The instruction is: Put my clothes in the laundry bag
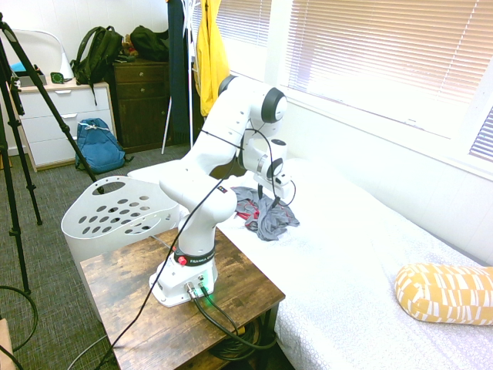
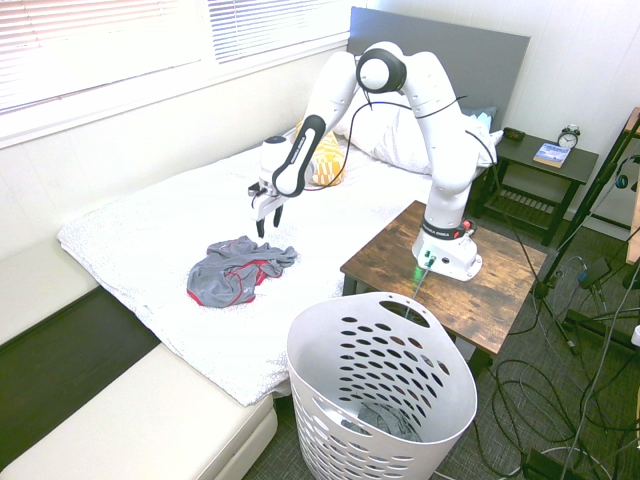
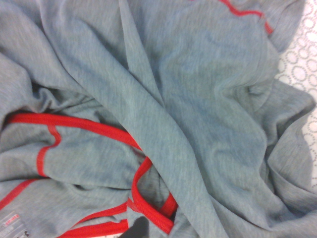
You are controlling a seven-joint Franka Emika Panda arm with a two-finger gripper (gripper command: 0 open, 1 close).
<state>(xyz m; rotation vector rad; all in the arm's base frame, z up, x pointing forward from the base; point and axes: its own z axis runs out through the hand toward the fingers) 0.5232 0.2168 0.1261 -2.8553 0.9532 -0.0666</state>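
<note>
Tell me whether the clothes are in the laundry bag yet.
Not yet. The clothes lie crumpled on the bed, beneath the open gripper; the bag stands apart on the floor.

A yellow patterned pillow [image 1: 445, 293] lies on the white bed [image 1: 362, 262].

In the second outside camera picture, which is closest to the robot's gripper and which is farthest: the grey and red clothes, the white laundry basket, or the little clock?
1. The clothes, on the bed just below the gripper.
2. The laundry basket, on the floor at the bed's foot.
3. The clock, far across on the nightstand.
</note>
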